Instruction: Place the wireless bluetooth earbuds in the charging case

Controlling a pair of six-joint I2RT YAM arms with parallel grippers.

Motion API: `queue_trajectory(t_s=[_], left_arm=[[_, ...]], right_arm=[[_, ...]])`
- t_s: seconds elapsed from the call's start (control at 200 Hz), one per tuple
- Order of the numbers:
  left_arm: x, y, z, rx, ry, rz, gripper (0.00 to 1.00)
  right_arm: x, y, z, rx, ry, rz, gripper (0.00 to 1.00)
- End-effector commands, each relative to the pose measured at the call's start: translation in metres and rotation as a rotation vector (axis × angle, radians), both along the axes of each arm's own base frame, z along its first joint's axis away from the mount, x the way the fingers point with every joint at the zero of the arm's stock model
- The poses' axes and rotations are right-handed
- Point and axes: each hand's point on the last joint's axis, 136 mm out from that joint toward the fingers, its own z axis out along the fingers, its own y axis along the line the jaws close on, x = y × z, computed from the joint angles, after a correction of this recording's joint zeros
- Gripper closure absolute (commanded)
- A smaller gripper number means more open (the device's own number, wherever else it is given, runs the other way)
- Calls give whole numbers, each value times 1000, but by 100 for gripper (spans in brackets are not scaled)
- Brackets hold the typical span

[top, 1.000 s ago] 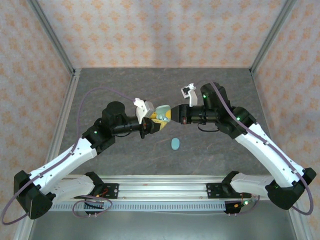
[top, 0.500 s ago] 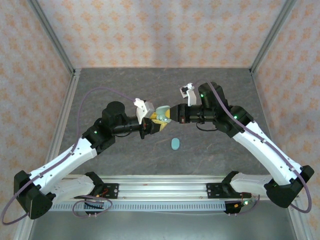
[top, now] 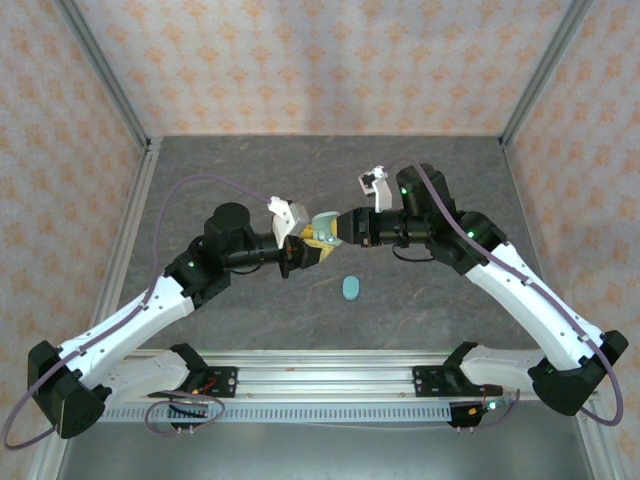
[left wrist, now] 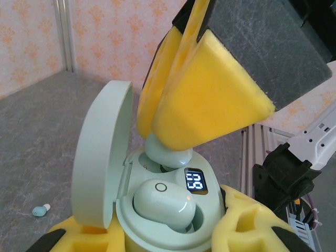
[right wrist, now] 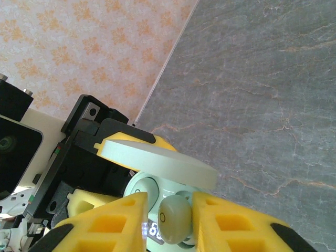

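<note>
Inside the open charging case [left wrist: 157, 233], one earbud [left wrist: 164, 202] sits in the front socket, beside a lit number display [left wrist: 195, 182]. At the back socket a second earbud [left wrist: 165, 152] stands between the right fingers [left wrist: 210, 100]; whether they press it cannot be told. The left fingers [left wrist: 247, 226] are closed on the case and hold it over the bench [left wrist: 31, 131], where a third earbud [left wrist: 40, 210] lies loose.

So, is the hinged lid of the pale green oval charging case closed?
No, the lid stands open beside a pale green pebble-shaped earbud seated in the case.
</note>
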Motion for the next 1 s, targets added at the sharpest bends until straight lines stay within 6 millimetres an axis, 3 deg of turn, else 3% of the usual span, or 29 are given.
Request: queue_trajectory(t_s=[0.0,0.2,0.495,0.605,0.726,0.861,0.991], left_arm=[[-6,0,28,-55,-49,-19,95],[-5,0,25,-49,-46,-17,95],[-5,0,30,-56,-58,-19,95],[-6,-1,34,-64,-62,-25,95],[-5,-3,38,-74,-61,-31,95],[-4,-5,41,-81,-56,-35,95],[2,-6,44,-86,-52,-14,95]], right_arm=[[-2,1,-2,-14,-7,11,70],[-2,-4,14,-2,-26,-12,64],[8,-32,48,-1,-87,-166,53],[24,-37,44,7,-34,-235,48],[39,-26,33,34,52,-224,46],[42,-9,24,78,116,-171,42],[37,-5,19,108,145,-150,40]])
